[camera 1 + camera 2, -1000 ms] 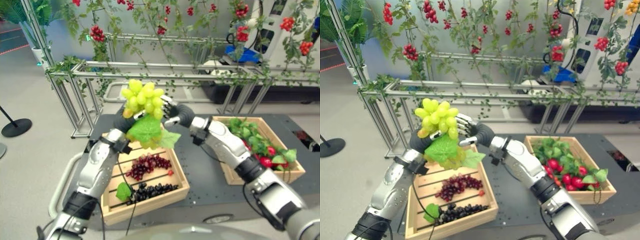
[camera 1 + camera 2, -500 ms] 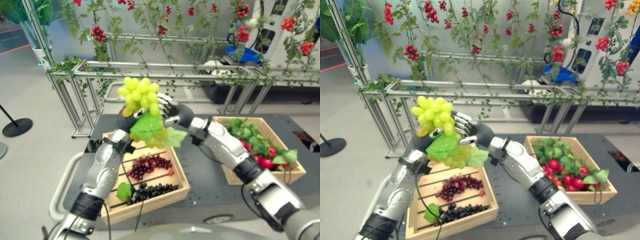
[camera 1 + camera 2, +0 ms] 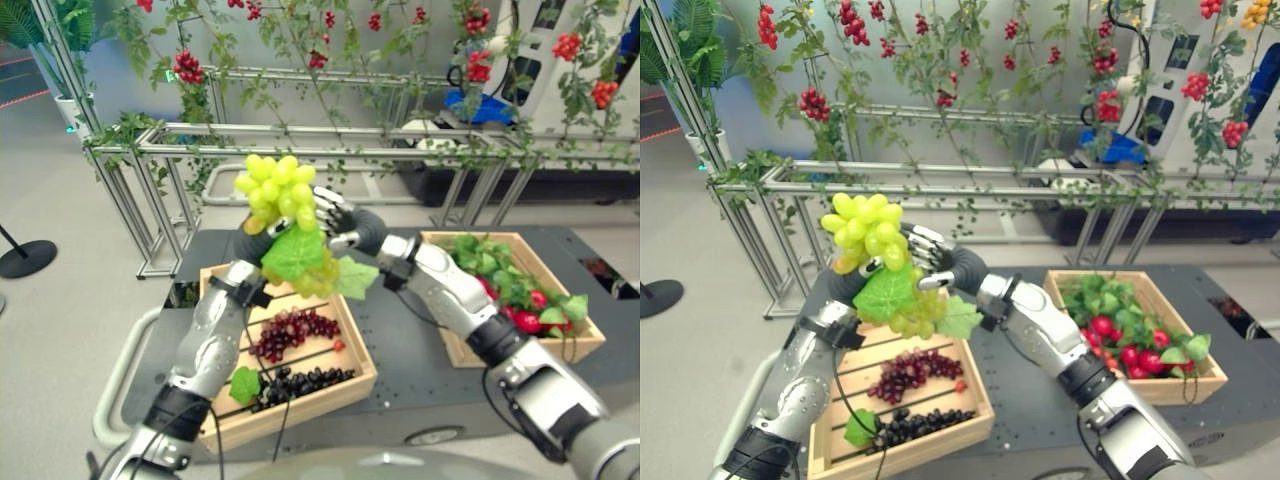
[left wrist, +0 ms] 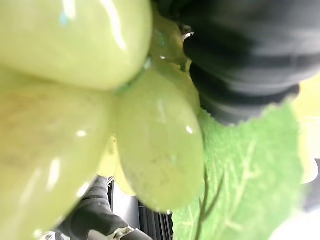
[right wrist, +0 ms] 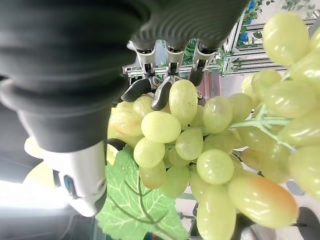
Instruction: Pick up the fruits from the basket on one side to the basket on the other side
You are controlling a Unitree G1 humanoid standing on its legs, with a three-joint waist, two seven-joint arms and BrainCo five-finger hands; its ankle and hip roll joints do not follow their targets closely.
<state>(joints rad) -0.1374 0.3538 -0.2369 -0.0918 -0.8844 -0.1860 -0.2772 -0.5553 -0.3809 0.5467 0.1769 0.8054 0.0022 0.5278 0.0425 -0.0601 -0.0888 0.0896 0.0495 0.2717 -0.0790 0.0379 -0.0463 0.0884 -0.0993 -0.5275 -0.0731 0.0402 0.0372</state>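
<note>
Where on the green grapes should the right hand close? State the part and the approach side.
Judged best: take the green grapes at the upper cluster near the stem, coming from the robot's right, where the right hand already touches it. The lower grapes and leaf hang loose, and the left hand occupies the opposite side.
</note>
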